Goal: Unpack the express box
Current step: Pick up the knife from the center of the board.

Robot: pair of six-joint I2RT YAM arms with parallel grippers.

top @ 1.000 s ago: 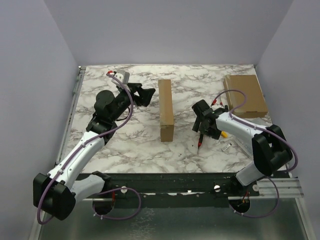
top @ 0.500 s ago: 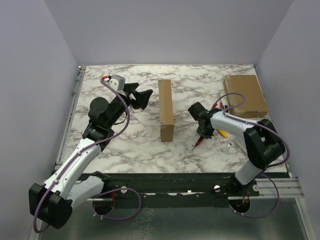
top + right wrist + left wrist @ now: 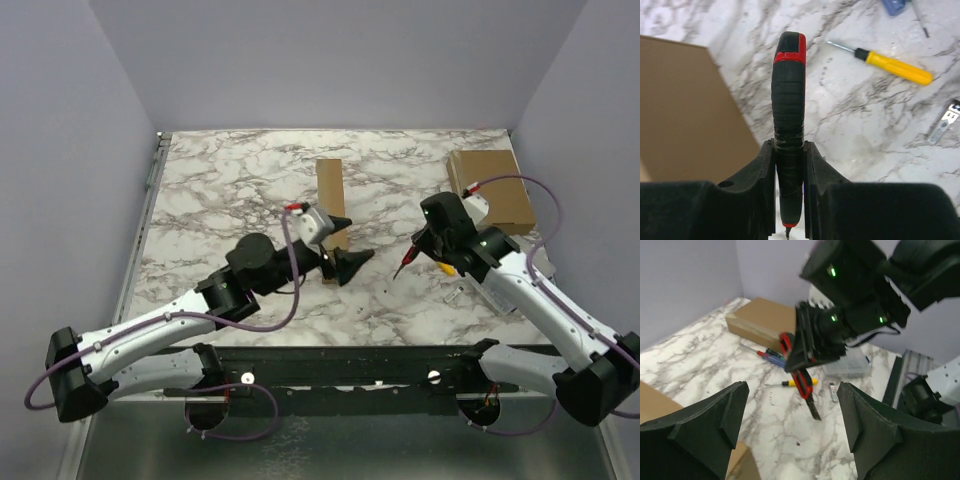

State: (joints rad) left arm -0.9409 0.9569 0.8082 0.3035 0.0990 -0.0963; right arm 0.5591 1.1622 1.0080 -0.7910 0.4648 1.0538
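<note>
While aloft, right jaws around knife (image 3: pixel 788 100).

A white table (image 3: pixel 220 190) veined in grey like marble fills the booth, shut in by plain pale lavender walls: back wall (image 3: pixel 330 60), left wall (image 3: pixel 60 200), right wall (image 3: pixel 590 120). A silver rail (image 3: pixel 150 200) lines its left edge, a dark bar (image 3: pixel 350 362) its near edge. The light is soft and even
</note>
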